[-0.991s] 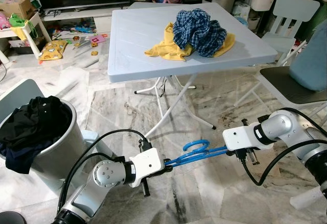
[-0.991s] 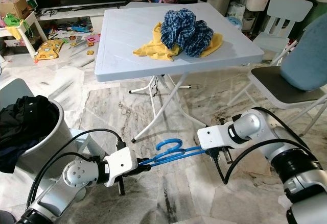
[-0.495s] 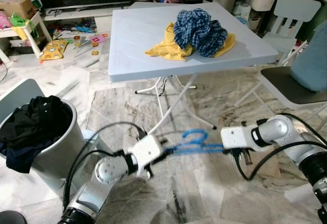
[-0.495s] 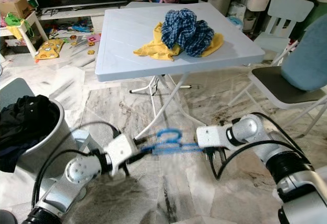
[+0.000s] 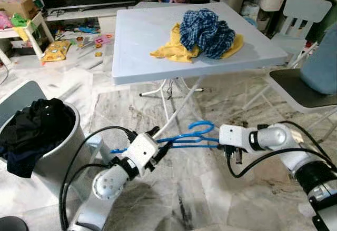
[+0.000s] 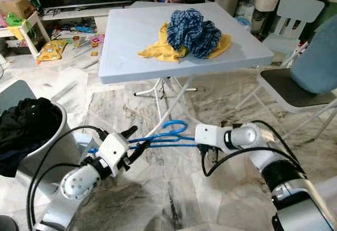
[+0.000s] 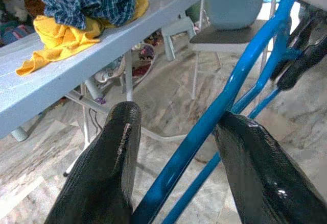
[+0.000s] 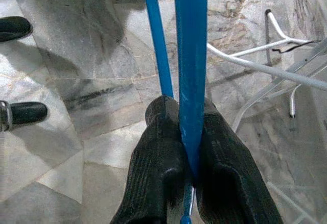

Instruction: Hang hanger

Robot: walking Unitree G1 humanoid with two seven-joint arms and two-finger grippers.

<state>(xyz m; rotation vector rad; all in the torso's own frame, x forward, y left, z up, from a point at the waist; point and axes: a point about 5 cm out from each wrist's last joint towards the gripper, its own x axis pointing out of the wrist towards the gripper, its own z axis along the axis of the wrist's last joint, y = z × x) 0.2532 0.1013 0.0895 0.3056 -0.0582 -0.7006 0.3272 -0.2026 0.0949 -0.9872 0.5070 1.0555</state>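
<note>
Holding a blue hanger [image 5: 189, 137] low over the marble floor [image 5: 210, 199], the right hand [image 8: 190, 169] is pinching one end tightly, while the left hand [image 7: 179, 157] is straddling the other end, fingers apart. It is looking light, stiff and slick; the shoulders seem best for gripping. A table [image 5: 137, 52] is carrying clothes [image 5: 202, 33] beyond.

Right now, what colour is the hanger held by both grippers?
Bright blue hanger, clearest in the right wrist view.
</note>
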